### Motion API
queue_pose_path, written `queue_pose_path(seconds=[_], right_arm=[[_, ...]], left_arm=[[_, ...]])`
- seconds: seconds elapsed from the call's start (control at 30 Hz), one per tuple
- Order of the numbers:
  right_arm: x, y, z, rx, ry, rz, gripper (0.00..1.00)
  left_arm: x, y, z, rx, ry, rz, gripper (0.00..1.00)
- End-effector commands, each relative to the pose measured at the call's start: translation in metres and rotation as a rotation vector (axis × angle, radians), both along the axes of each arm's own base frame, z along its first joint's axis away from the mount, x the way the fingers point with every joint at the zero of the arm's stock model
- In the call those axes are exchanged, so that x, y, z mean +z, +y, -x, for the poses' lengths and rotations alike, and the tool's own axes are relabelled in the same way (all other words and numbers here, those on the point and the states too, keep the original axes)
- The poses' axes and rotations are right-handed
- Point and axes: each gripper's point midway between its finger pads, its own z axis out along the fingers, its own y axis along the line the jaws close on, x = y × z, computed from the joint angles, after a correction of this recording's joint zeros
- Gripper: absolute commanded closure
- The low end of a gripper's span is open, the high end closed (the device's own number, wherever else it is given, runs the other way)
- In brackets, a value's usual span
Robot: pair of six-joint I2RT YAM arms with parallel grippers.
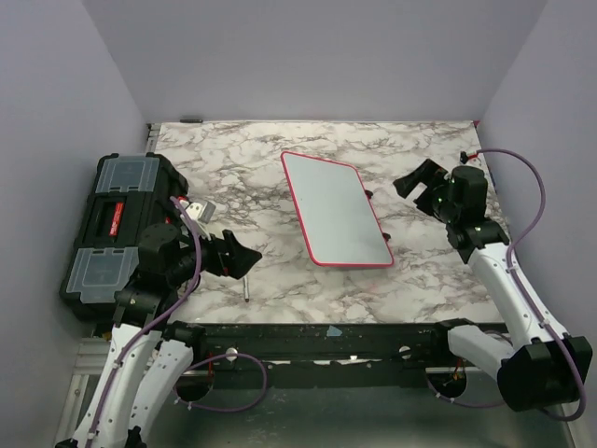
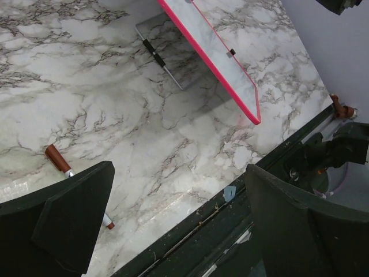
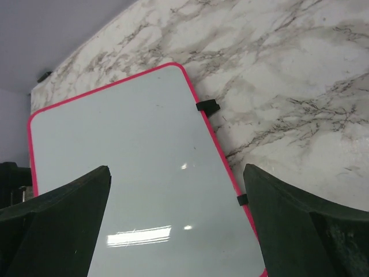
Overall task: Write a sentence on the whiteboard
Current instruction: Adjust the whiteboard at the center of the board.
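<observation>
The whiteboard [image 1: 336, 210], glossy grey-white with a thin red frame, is in the middle of the marble table, and its surface is blank. In the left wrist view the whiteboard [image 2: 214, 56] stands raised off the table, propped on a wire stand [image 2: 157, 57]. A thin marker [image 1: 246, 288] lies on the table near the front edge, and in the left wrist view the marker [image 2: 57, 160] is partly hidden by a finger. My left gripper [image 1: 244, 257] hangs open well above the marker. My right gripper [image 1: 415, 182] is open and empty beside the board's right edge, facing the whiteboard [image 3: 132, 173].
A black toolbox [image 1: 117, 224] with clear lid compartments sits at the table's left edge. A black rail [image 2: 230, 225] runs along the near edge. Small black clips [image 3: 207, 105] sit on the board's right frame. Lilac walls close in three sides.
</observation>
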Motion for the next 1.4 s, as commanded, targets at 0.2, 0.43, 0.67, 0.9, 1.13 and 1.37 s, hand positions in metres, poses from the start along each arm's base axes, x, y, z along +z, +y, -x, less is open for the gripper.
queue_pose_path(seconds=[0.2,0.43,0.67,0.9,1.13,1.37], right_arm=[[-0.07,-0.01,0.025,0.052,0.29,0.147,0.05],[-0.105,-0.024,0.028,0.029,0.426,0.239,0.19],[-0.125,-0.031,0.018,0.044,0.513,0.313,0.34],[-0.14,-0.032,0.005,0.074,0.561,0.362,0.4],[-0.155,-0.033,-0.005,0.09,0.603,0.393,0.46],[-0.173,-0.028,-0.005,0.114,0.644,0.433,0.55]], left_arm=[[0.002,-0.01,-0.006,-0.003,0.055,0.041,0.04],[0.017,-0.015,-0.032,0.058,0.096,0.093,0.14],[0.022,-0.027,-0.07,0.088,0.196,0.084,0.29],[0.029,-0.048,-0.105,0.07,0.257,0.079,0.36],[0.033,-0.067,-0.136,0.058,0.284,0.06,0.42],[0.02,-0.085,-0.162,0.05,0.34,0.016,0.5]])
